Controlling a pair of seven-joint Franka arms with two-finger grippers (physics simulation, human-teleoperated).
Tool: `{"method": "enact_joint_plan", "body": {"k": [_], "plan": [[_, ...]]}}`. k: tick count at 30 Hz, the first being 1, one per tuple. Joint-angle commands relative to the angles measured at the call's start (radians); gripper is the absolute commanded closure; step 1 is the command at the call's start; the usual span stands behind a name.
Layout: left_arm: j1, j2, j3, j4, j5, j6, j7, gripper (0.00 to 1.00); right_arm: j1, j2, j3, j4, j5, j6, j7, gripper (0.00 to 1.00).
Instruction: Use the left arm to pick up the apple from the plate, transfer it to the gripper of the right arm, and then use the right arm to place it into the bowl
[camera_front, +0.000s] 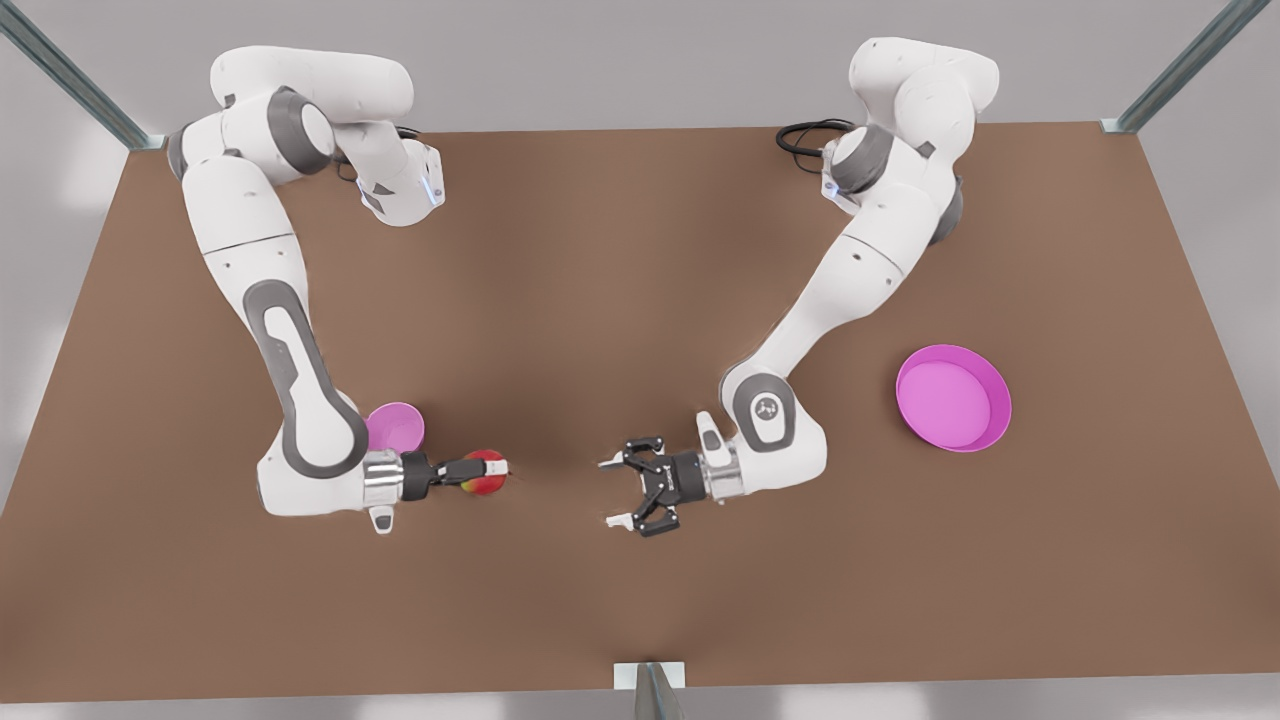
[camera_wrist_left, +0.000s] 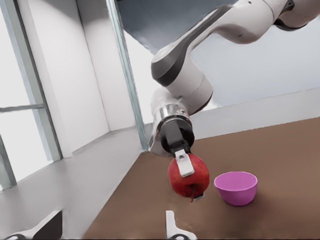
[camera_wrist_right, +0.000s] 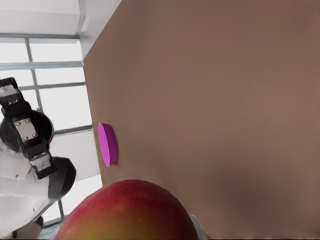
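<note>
The red apple (camera_front: 487, 472) hangs above the table with my right gripper (camera_front: 488, 468), the one on the silver collar, shut on it. In the left wrist view the apple (camera_wrist_left: 188, 176) sits between that gripper's white fingertips (camera_wrist_left: 184, 164). Seen from the right wrist, the apple (camera_wrist_right: 130, 212) is very close. My left gripper (camera_front: 612, 492) stands open and holds nothing, a short way toward the front view's right of the apple and facing it. The small deep pink bowl (camera_front: 397, 427) rests just behind the right wrist. Far to the front view's right lies the wide pink plate (camera_front: 953, 397), with nothing on it.
The brown table (camera_front: 620, 300) spreads wide between the two arms. Metal frame posts (camera_front: 70, 70) stand at its back corners, and a small bracket (camera_front: 650, 680) sits at the middle of the front edge. The bowl (camera_wrist_left: 236, 187) stands close beside the held apple.
</note>
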Motion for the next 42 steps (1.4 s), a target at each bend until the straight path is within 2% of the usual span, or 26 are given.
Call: {"method": "enact_joint_plan", "body": {"k": [1, 2, 3, 4, 5, 6, 8, 9, 10, 11, 13, 19, 22, 24, 32, 33, 35, 36, 40, 42], "plan": [[0.059, -0.076, 0.088, -0.011, 0.466, -0.106, -0.932, 0.0, -0.037, -0.031, 0.003, -0.054, -0.082, -0.087, -0.075, 0.48], [0.163, -0.131, 0.084, -0.011, 0.749, -0.287, -1.263, 0.0, -0.073, -0.057, 0.003, -0.104, -0.102, -0.1, -0.115, 0.48], [0.252, -0.215, 0.092, -0.011, 0.92, -0.515, -1.445, 0.0, -0.102, -0.07, 0.003, -0.114, -0.128, -0.138, -0.116, 0.48], [0.291, -0.29, 0.095, -0.011, 1.087, -0.673, -1.6, 0.0, -0.125, -0.075, 0.003, -0.115, -0.173, -0.162, -0.118, 0.48], [0.306, -0.421, 0.098, -0.009, 1.393, -0.923, -1.758, 0.0, -0.156, -0.078, 0.003, -0.115, -0.214, -0.198, -0.138, 0.48], [0.331, -0.481, 0.111, -0.011, 1.457, -1.031, -1.86, 0.0, -0.18, -0.078, 0.003, -0.126, -0.234, -0.215, -0.161, 0.48], [0.335, -0.589, 0.154, -0.014, 1.456, -1.102, -2.153, 0.0, -0.218, -0.074, 0.003, -0.126, -0.286, -0.23, -0.19, 0.48], [0.325, -0.678, 0.211, -0.114, 1.436, -1.08, -2.169, 0.0, -0.238, -0.072, 0.003, -0.126, -0.303, -0.238, -0.205, 0.48], [0.222, -0.882, 0.416, -0.398, 1.27, -0.875, -2.173, 0.0, -0.251, -0.072, 0.003, -0.126, -0.315, -0.254, -0.208, 0.48], [0.173, -0.988, 0.49, -0.54, 1.238, -0.792, -2.166, 0.0, -0.266, -0.074, 0.003, -0.126, -0.338, -0.273, -0.221, 0.48], [0.173, -0.933, 0.486, -0.42, 1.244, -0.875, -2.167, 0.0, -0.288, -0.078, 0.003, -0.126, -0.366, -0.313, -0.241, 0.48], [0.174, -0.901, 0.487, -0.423, 1.263, -0.868, -2.166, 0.0, -0.304, -0.067, 0.0, -0.127, -0.397, -0.34, -0.273, 0.48], [0.176, -0.886, 0.487, -0.419, 1.266, -0.868, -2.233, 0.0, -0.297, -0.066, 0.003, -0.12, -0.516, -0.284, -0.331, 0.48], [0.179, -0.883, 0.489, -0.417, 1.264, -0.859, -2.363, 0.0, -0.294, -0.067, 0.003, -0.115, -0.539, -0.271, -0.333, 0.48], [0.174, -0.875, 0.487, -0.417, 1.264, -0.859, -2.371, 0.0, -0.266, -0.061, 0.017, -0.107, -0.589, -0.176, -0.349, 0.47], [0.174, -0.875, 0.487, -0.417, 1.266, -0.859, -2.371, 0.0, -0.266, -0.06, 0.017, -0.107, -0.589, -0.176, -0.351, 0.45], [0.173, -0.873, 0.487, -0.414, 1.266, -0.859, -2.373, 0.0, -0.266, -0.06, 0.017, -0.107, -0.59, -0.176, -0.351, 0.07], [0.173, -0.869, 0.486, -0.412, 1.266, -0.859, -2.373, 0.0, -0.266, -0.06, 0.017, -0.107, -0.59, -0.176, -0.351, 0.0], [0.173, -0.869, 0.486, -0.408, 1.267, -0.859, -2.374, 0.0, -0.266, -0.066, 0.028, -0.061, -0.627, -0.19, -0.337, 0.0], [0.173, -0.867, 0.486, -0.408, 1.267, -0.859, -2.376, 0.0, -0.26, -0.074, 0.086, 0.093, -0.811, -0.239, -0.257, 0.0]]}}
